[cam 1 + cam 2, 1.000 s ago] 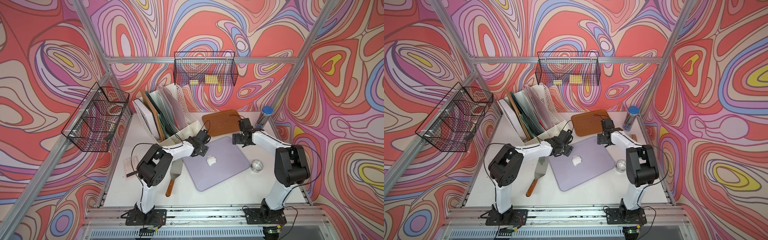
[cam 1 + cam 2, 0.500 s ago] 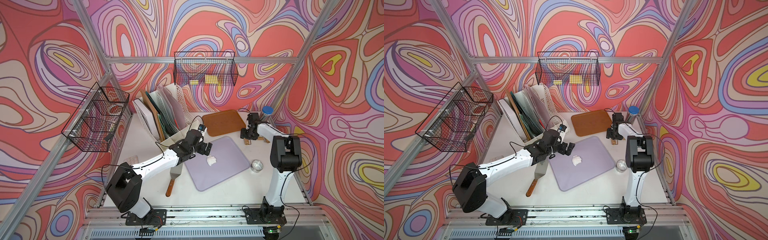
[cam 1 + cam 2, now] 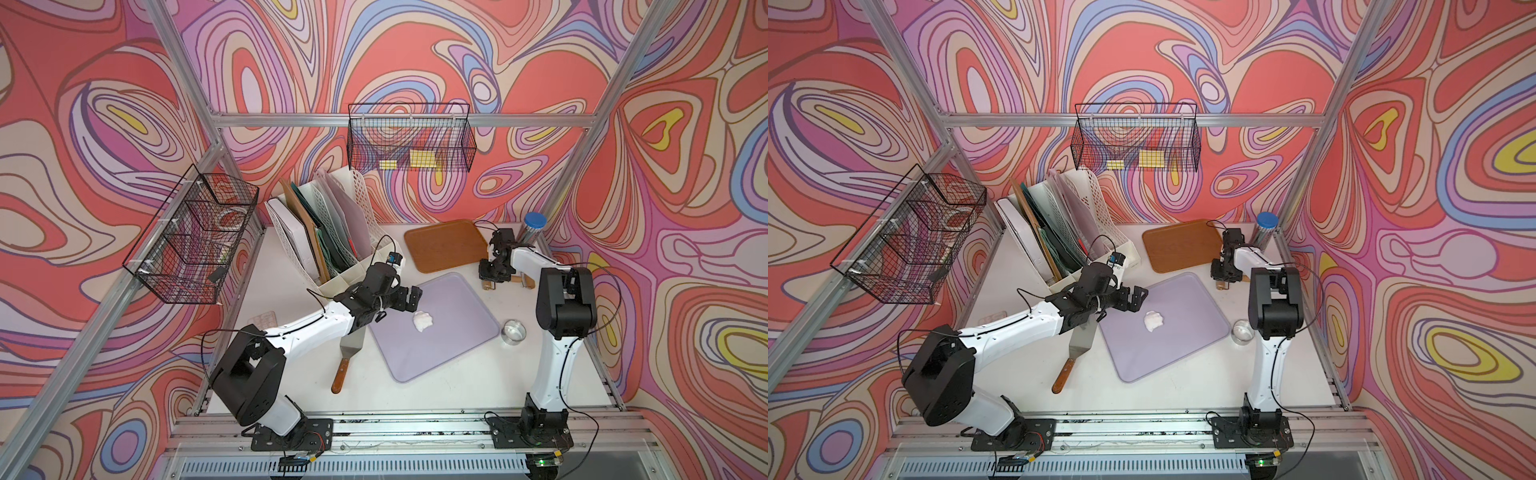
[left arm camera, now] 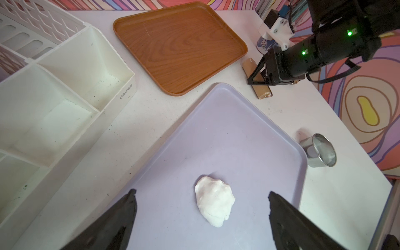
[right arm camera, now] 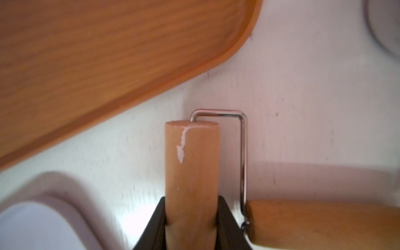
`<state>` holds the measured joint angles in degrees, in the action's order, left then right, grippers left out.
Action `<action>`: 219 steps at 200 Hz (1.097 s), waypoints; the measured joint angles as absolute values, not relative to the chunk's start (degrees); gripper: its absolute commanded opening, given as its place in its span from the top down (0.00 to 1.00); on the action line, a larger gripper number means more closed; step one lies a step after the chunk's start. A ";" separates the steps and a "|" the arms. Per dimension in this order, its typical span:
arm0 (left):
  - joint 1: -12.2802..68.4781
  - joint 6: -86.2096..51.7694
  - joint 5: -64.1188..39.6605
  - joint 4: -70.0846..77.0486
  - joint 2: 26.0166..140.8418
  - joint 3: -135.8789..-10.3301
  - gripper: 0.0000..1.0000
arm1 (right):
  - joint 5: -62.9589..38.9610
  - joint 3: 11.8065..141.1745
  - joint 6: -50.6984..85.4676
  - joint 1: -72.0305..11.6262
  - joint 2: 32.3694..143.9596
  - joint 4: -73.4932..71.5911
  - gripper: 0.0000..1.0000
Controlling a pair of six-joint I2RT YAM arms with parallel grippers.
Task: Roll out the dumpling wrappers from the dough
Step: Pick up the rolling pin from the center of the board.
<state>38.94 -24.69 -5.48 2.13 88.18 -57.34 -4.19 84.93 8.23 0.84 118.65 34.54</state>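
A lump of white dough [image 3: 423, 321] [image 4: 214, 200] lies on the lilac tray [image 3: 457, 324]. No dumpling wrappers are in view. My left gripper [image 3: 409, 297] [image 4: 201, 192] hovers open at the tray's left edge, its fingers well above the table and clear of the dough. A wooden roller [image 4: 260, 92] [image 5: 191, 162] with a wire bracket lies on the table behind the tray's right corner. My right gripper [image 3: 490, 282] [image 5: 191, 198] is shut on one of its wooden cylinders, both jaws pressing its sides.
A metal ring cutter [image 3: 514, 331] [image 4: 320, 151] stands right of the lilac tray. A brown wooden tray [image 3: 446, 245] lies behind it. A spatula [image 3: 347, 353] lies left of the tray under my left arm. A white file rack [image 3: 332, 232] and a blue-capped bottle [image 3: 534, 226] stand at the back.
My right gripper moved right from the tray's back edge to the roller and closed on it. My left arm stretched out from a folded pose, its open gripper rising higher above the table.
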 measured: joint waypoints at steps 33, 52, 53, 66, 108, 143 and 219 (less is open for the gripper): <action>36.88 -30.96 -10.04 6.20 88.07 -56.73 0.01 | -8.19 78.17 9.21 0.40 106.87 32.77 0.84; 35.83 -34.79 -13.98 8.54 88.07 -56.88 0.02 | -9.43 74.83 9.61 -1.30 98.63 30.35 0.84; 35.81 -34.87 -14.06 8.58 88.07 -56.93 0.02 | -9.54 74.54 9.58 -1.48 98.04 30.13 0.84; 35.51 -36.86 -16.27 9.21 88.07 -57.74 0.03 | -10.46 71.70 9.80 -3.88 92.77 27.42 0.84; 35.57 -41.91 -21.26 11.44 90.54 -64.77 0.11 | -15.25 60.31 11.62 -14.31 82.61 14.61 0.84; 35.57 -46.15 -24.36 12.73 95.42 -68.79 0.24 | -18.72 53.47 14.35 -18.61 83.07 5.65 0.84; 35.53 -48.49 -22.76 9.76 97.84 -69.45 0.28 | -24.95 52.38 16.01 -21.85 85.47 -7.40 0.83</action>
<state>35.53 -48.49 -22.76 9.76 97.84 -69.45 -24.95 52.38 16.01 -21.85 85.47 -7.40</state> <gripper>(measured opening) 0.743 0.342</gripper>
